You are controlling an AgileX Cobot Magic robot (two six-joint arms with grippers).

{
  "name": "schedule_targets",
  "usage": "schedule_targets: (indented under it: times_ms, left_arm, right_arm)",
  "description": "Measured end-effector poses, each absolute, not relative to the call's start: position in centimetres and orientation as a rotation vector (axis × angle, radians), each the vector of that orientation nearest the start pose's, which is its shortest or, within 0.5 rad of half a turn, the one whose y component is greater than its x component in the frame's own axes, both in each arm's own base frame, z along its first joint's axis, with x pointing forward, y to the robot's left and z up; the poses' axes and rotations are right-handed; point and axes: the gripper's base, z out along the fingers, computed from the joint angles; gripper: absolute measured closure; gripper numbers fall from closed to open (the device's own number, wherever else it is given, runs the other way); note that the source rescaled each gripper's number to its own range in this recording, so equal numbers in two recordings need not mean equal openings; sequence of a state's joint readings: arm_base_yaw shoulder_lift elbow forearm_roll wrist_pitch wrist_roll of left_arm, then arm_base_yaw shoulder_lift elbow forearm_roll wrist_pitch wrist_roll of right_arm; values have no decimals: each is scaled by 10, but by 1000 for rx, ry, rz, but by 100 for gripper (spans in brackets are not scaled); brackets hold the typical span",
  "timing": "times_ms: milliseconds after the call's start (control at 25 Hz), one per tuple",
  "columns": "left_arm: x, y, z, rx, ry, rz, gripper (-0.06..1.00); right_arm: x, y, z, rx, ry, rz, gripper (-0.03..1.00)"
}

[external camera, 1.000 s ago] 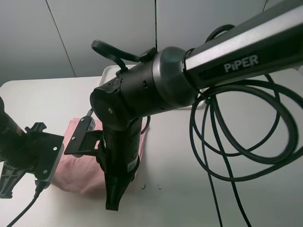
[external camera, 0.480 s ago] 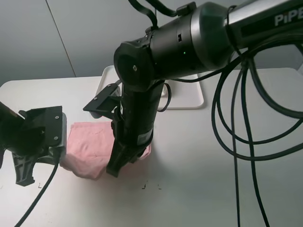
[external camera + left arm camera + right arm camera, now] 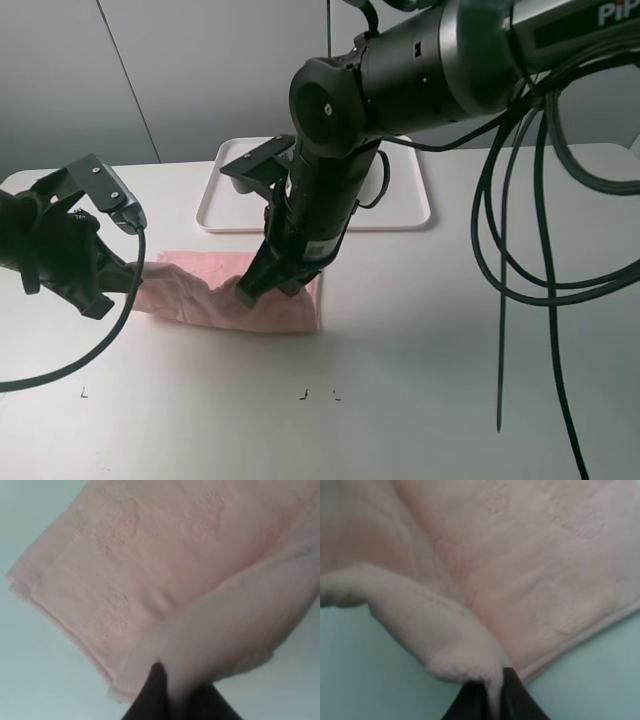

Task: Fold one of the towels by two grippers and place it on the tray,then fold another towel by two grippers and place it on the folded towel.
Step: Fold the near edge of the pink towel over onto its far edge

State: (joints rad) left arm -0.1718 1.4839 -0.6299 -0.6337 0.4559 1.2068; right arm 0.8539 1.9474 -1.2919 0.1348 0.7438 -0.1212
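The light pink towel (image 3: 295, 312) lies on the white table in front of the tray (image 3: 225, 205), doubled over on itself with a raised fold along its middle. At the towel's left edge my left gripper (image 3: 112, 297) is shut on the cloth; in the left wrist view its tips (image 3: 175, 700) pinch a pink layer (image 3: 165, 555). My right gripper (image 3: 248, 293) is shut on the towel near its right end, and its tips (image 3: 487, 700) clamp a fold of the pink cloth (image 3: 545, 570). The cream towel is hidden or out of view.
The right arm (image 3: 400, 70) crosses over the tray and hides its middle. Black cables (image 3: 510, 250) loop down over the table's right side. A cable (image 3: 110, 350) trails from the left arm across the near left.
Both grippers have moved away from the table's front edge toward the tray, carrying the pink towel's near edge over the rest of it. The towel now looks shallower front to back.
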Motion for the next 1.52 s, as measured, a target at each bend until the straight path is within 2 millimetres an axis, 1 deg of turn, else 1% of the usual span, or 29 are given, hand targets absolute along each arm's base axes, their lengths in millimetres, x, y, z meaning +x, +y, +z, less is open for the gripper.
schedule_targets:
  times_ms: [160,360,440,520,560,600,640,680,720,760,800,840,880,960,1120,1200,1240,1320,1360,1440,1520]
  left_arm:
    - [242,-66,171,1007,2420,-217,94]
    - [249,-63,174,864,2414,-164,94]
    - [252,-61,175,818,2408,-144,94]
    - [255,-59,175,770,2399,-117,90]
    - [256,-59,176,744,2394,-106,85]
    - [258,-57,177,720,2384,-89,77]
    - [260,-56,178,699,2372,-69,68]
    - [261,-55,179,672,2363,-54,54]
    - [263,-54,180,640,2356,-43,36]
    - [264,-53,181,606,2345,-28,20]
    - [266,-51,182,573,2333,-12,5]
    - [268,-50,183,549,2322,1,0]
    - [269,-49,184,532,2313,11,-3]
    - [270,-49,184,525,2303,24,-4]
    - [269,-49,184,526,2304,23,-5]
    - [271,-50,185,524,2317,-3,-3]
    - [273,-52,184,519,2331,-25,-1]
    - [280,-55,180,487,2385,-88,7]
    - [285,-56,176,466,2421,-123,9]
    - [296,-54,171,397,2491,-176,9]
    - [305,-53,166,358,2566,-204,7]
  right_arm:
    - [254,297,167,-1204,2609,246,97]
    - [264,298,150,-1149,2601,177,97]
    - [267,298,148,-1118,2580,155,97]
    - [271,298,148,-1089,2549,134,95]
    - [273,298,149,-1064,2540,131,91]
    - [275,299,150,-1049,2525,123,85]
    - [277,299,150,-1040,2507,117,75]
    - [278,300,150,-1034,2493,115,62]
    - [279,300,149,-1021,2489,118,45]
    - [279,301,149,-1004,2488,124,30]
    - [280,301,148,-983,2492,134,12]
    - [280,301,148,-964,2496,141,3]
    - [280,302,149,-947,2499,149,0]
    - [280,302,149,-938,2500,152,-3]
    - [279,299,147,-916,2548,141,-3]
    - [281,294,146,-838,2621,174,-3]
    - [282,290,145,-790,2671,205,-3]
    - [288,279,143,-732,2756,262,-3]
    - [289,274,143,-725,2797,292,-3]
    - [291,266,142,-729,2860,330,-3]
    - [289,263,141,-755,2903,342,-3]
